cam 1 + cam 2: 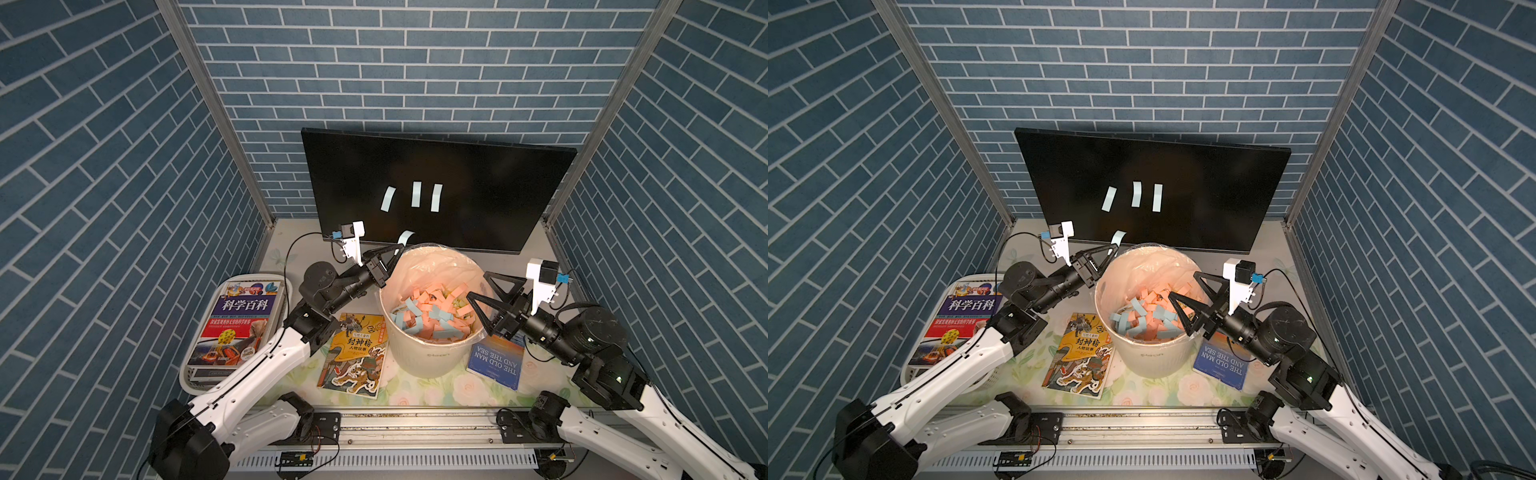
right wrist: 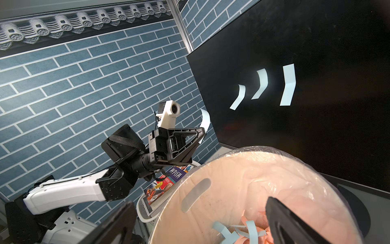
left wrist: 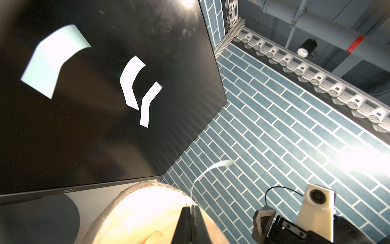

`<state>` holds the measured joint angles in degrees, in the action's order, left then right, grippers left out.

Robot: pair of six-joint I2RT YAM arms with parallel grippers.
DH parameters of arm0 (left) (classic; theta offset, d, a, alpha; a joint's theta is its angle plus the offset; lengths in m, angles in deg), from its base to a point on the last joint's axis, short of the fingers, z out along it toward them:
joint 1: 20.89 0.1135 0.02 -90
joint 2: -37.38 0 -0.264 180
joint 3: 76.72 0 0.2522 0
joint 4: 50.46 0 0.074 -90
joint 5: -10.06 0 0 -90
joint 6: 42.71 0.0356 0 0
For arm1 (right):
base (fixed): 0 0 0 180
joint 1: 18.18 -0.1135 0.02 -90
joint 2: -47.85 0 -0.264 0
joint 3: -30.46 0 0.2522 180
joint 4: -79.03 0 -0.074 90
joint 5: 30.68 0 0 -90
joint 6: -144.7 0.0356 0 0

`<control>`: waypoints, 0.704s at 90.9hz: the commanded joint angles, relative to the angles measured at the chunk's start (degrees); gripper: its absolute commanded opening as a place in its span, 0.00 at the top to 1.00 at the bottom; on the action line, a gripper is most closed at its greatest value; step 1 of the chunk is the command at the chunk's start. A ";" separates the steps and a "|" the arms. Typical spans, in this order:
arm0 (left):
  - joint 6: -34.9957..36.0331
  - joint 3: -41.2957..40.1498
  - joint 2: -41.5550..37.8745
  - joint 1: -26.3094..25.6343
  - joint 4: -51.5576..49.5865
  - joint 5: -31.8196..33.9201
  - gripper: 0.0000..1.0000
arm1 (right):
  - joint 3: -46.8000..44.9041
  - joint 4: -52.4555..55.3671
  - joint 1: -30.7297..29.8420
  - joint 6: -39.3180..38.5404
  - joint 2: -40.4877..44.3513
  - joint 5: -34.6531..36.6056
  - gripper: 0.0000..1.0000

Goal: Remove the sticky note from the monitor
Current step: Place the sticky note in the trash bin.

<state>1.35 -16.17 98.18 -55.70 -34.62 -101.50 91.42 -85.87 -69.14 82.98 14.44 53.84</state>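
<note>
Pinching a pale blue sticky note (image 1: 405, 237) between pressed-together fingers, your left gripper (image 1: 397, 249) holds it mid-frame over the bin (image 1: 419, 357) for dropping. Your right gripper (image 1: 478, 285) hovers spread. Three notes (image 1: 416, 194) cling to the monitor (image 1: 498, 195), centre frame.

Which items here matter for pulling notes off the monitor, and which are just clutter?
Job: monitor; three sticky notes on its screen; fourth note pinched in the shut left end effector; open right end effector; bin of discarded notes, likely drop spot.
Clutter: science encyclopedia in white basket; yellow book; blue book.
</note>
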 commanded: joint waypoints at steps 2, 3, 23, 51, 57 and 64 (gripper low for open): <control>6.05 1.64 0.68 -2.93 -4.43 2.49 1.00 | 1.51 -0.12 -0.23 0.22 1.01 0.82 0.00; 6.39 1.91 0.79 -3.18 -4.84 2.67 1.00 | 1.46 -0.12 -0.26 0.17 1.04 0.82 0.00; 12.95 7.02 3.31 -7.90 -13.12 5.54 0.99 | 1.23 0.48 -0.30 -0.20 1.45 2.81 0.00; 17.96 10.61 4.36 -11.78 -20.03 9.99 0.86 | 0.83 1.20 -0.18 -0.76 1.42 3.92 0.00; 18.42 11.09 4.63 -12.23 -20.94 10.30 0.82 | 0.78 1.23 -0.19 -0.85 1.38 4.13 0.00; 18.92 11.58 4.83 -12.70 -21.48 10.37 0.77 | 0.58 1.00 -0.20 -0.76 1.33 4.10 0.00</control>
<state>17.96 -6.36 102.59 -67.50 -53.55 -92.45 91.42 -85.04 -69.14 82.93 15.25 56.99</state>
